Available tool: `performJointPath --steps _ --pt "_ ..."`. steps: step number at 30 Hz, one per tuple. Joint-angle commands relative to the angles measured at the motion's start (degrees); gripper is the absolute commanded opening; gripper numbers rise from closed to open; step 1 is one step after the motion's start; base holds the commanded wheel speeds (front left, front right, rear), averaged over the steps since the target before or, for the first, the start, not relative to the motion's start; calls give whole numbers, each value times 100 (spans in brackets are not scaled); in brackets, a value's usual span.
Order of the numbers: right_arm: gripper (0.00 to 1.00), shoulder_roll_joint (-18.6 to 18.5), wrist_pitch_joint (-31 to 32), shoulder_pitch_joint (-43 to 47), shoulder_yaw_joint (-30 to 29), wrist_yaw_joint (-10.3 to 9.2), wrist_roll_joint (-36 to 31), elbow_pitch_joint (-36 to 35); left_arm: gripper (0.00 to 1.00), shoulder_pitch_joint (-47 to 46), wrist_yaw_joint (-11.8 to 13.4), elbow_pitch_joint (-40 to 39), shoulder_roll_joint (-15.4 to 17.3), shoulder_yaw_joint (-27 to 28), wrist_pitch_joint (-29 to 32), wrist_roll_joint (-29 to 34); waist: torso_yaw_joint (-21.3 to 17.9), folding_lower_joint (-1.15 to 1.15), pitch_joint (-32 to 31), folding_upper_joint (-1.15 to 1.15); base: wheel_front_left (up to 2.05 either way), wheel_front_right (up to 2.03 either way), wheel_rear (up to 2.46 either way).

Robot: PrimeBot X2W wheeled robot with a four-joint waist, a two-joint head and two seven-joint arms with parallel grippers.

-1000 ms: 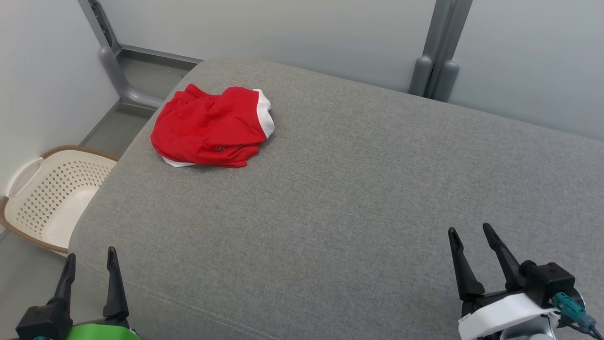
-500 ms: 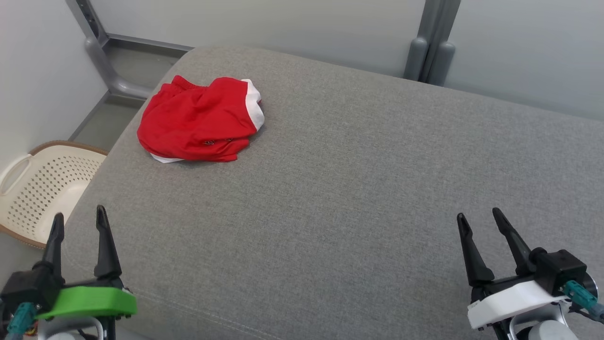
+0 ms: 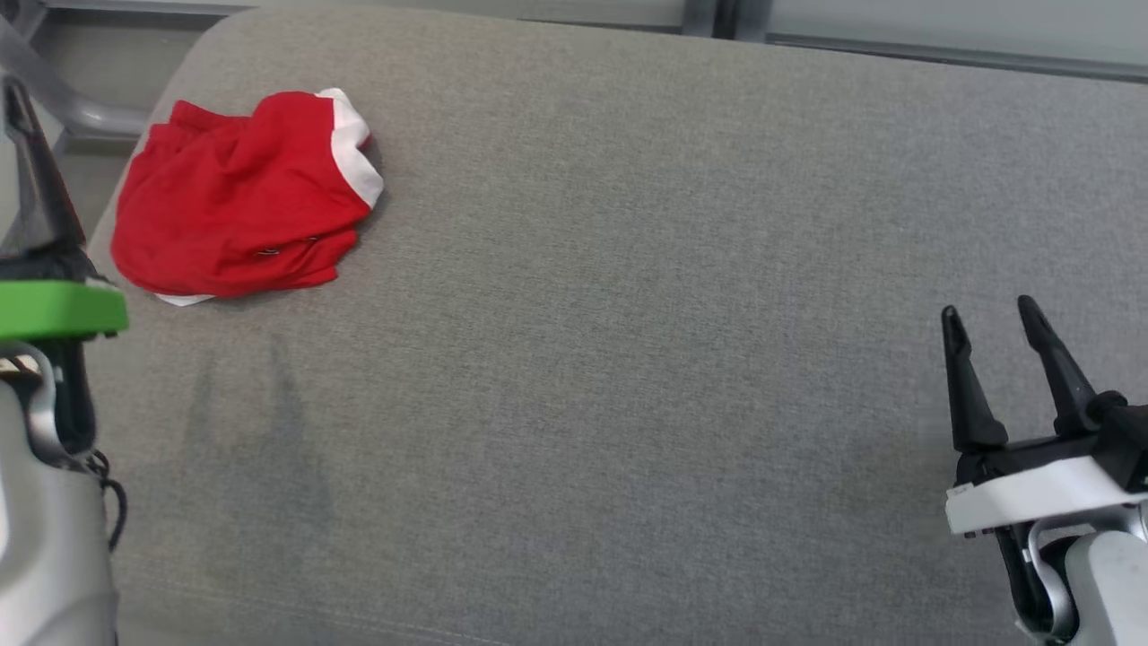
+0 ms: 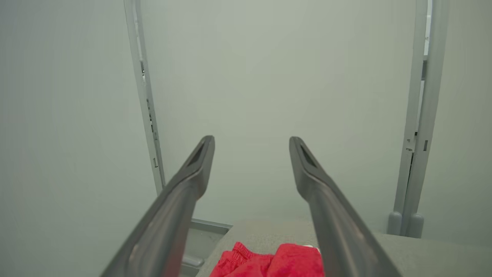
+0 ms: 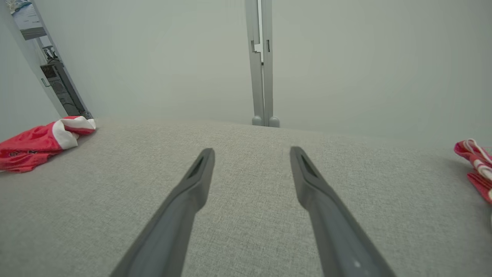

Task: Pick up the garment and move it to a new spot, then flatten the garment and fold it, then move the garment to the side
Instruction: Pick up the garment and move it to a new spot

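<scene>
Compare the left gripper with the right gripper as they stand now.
The left gripper sits on a green mount, the right gripper on a white mount. The left gripper is raised high, short of the red garment; the right gripper is far from it across the grey cushion. Both are open and empty.

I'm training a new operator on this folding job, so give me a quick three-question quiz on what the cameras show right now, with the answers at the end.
1. True or false: the right gripper is holding the red garment.
2. Where is the garment? A) hanging from a gripper; B) bunched up on the grey cushion; C) inside a basket.
3. Fill in: the left gripper has its jaws ____.
Key: 1 false; 2 B; 3 open.
</scene>
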Motion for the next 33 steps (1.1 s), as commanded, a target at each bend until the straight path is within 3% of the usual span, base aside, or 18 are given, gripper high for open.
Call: performJointPath --steps 1,8,16,24,33 --pt "100 -33 -14 -104 -74 -11 -63 -74 100 -285 -17 99 127 -20 2 -52 -750 -1 791 0 0 0 0" --pt "100 -1 -14 -262 -409 -11 -125 -322 100 -1433 -18 974 600 -76 75 -347 -1254 -1 1436 0 0 0 0" --pt "100 68 -14 -353 -484 -11 -149 -406 100 -2046 -18 2375 1045 -210 552 -654 -1557 -1 1637 0 0 0 0" --pt "100 50 -14 -375 -519 -11 -154 -409 100 -2151 -18 3722 1292 -378 1609 -1108 -1613 -1 1627 0 0 0 0" --pt "100 37 -14 -404 -510 -11 -203 -424 100 -2092 -6 4507 1313 -693 2828 -1706 -1610 -1 1628 0 0 0 0"
